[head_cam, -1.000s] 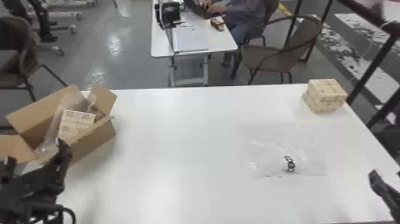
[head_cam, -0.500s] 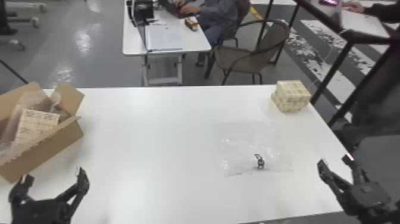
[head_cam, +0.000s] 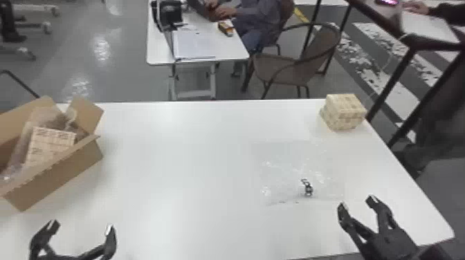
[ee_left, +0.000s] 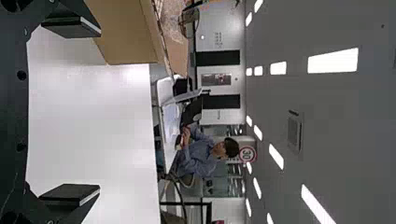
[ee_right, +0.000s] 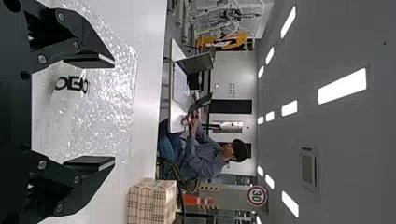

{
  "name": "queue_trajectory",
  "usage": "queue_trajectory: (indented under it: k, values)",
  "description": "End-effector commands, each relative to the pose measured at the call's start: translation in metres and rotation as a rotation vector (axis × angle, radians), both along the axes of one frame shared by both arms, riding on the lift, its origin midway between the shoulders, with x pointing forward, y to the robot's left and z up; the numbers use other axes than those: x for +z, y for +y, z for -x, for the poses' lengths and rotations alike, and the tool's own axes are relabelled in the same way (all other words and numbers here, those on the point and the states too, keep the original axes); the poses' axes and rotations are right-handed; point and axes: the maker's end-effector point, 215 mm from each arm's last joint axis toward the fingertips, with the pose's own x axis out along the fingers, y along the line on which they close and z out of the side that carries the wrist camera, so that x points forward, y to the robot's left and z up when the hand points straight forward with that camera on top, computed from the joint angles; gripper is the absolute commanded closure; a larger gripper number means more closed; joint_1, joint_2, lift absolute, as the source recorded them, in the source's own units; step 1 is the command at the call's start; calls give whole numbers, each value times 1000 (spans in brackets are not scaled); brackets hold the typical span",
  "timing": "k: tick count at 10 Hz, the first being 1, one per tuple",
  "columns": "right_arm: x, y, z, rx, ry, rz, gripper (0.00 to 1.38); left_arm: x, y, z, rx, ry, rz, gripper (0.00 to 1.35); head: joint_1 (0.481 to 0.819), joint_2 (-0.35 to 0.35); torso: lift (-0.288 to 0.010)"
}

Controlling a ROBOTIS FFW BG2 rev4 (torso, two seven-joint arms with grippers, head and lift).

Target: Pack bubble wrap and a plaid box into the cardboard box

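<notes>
Cardboard box (head_cam: 58, 178) stands at my left, flaps spread, presumably to admit goods from above; a patterned carton (head_cam: 50, 143) lies inside among clear wrapping (head_cam: 45, 115). Bubble wrap (head_cam: 289, 169) lies flat before my right gripper (head_cam: 356, 203), its jaws apart and empty, probably for pinching an edge. My left gripper (head_cam: 81, 227), likewise parted and empty, is near the container. The plaid box (head_cam: 346, 112) sits at the table's far right corner, perhaps to leave the sheet uncovered.

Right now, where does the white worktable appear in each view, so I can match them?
Head view: white worktable across the foreground, cardboard box at left.
Left wrist view: worktable reaches past the left tool.
Right wrist view: worktable under bubble wrap and plaid box.
Shared landmark: smaller desk with papers beyond.
</notes>
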Motion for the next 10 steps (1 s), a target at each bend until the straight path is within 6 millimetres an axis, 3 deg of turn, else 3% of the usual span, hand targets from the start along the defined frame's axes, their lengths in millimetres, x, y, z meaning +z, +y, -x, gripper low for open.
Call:
queue_trajectory:
  k: [1,4,10]
  values:
    - [-4,21,4,34,5,0,519,-1,8,1,1,8,-24,127,695,-61,-95]
    - [-13,43,6,58,23,-16,519,-2,9,2,-3,12,-27,127,695,5,-95]
    - [-19,46,5,29,33,-55,519,-4,16,2,8,19,-29,127,695,40,-95]
